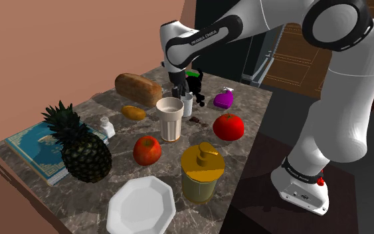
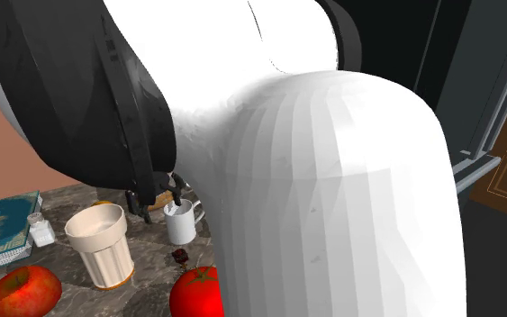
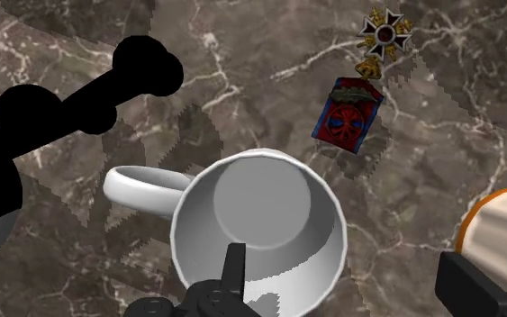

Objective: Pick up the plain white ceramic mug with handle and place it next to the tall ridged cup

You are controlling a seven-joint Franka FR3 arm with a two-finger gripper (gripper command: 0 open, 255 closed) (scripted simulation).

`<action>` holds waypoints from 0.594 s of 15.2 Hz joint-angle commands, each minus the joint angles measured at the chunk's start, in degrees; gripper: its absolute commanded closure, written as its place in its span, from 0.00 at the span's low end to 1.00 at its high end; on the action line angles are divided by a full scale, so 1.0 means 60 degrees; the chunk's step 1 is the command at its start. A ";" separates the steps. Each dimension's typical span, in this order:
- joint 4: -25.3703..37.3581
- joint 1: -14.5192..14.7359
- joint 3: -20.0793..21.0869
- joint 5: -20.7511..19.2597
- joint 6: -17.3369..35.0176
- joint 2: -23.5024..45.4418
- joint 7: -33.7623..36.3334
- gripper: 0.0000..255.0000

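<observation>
— Right, item one, the white mug (image 3: 258, 230): where, and in what state?
— Upright on the marble counter (image 1: 253, 100), not lifted. It stands just beside the tall ridged cup (image 1: 170, 118), on the cup's far side in the shoulder view. Its handle (image 3: 139, 189) is turned away from the cup.
— Item two, the gripper (image 3: 346, 275)?
— Directly above the mug, jaws wide. One finger is over the hollow, the other outside, with the mug's wall between them. I cannot tell whether either touches it. Nothing is clasped.
— Progress?
— By my reckoning the grasp is not yet closed, so the lift and set-down remain. Still, the mug already stands close to the cup.
— Surroundings and room?
— A ribboned medal (image 3: 350, 113) lies near the mug. A black object (image 3: 80, 99) sits on the handle side. A red tomato (image 1: 228, 126) is toward the shoulder view's right, close to the counter's edge. A loaf (image 1: 137, 88) closes off the far left. The bare marble between cup and tomato looks like the open patch. The edge beyond it is the hazard.
</observation>
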 commanded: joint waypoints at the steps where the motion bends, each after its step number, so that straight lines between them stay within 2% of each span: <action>1: 0.0509 0.0031 0.0018 0.0005 -0.0580 -0.0063 0.0018 0.00; 2: 0.0722 0.0038 0.0021 0.0006 -0.0825 -0.0095 0.0017 0.00; 9: 0.0722 0.0038 0.0021 0.0006 -0.0825 -0.0095 0.0017 0.00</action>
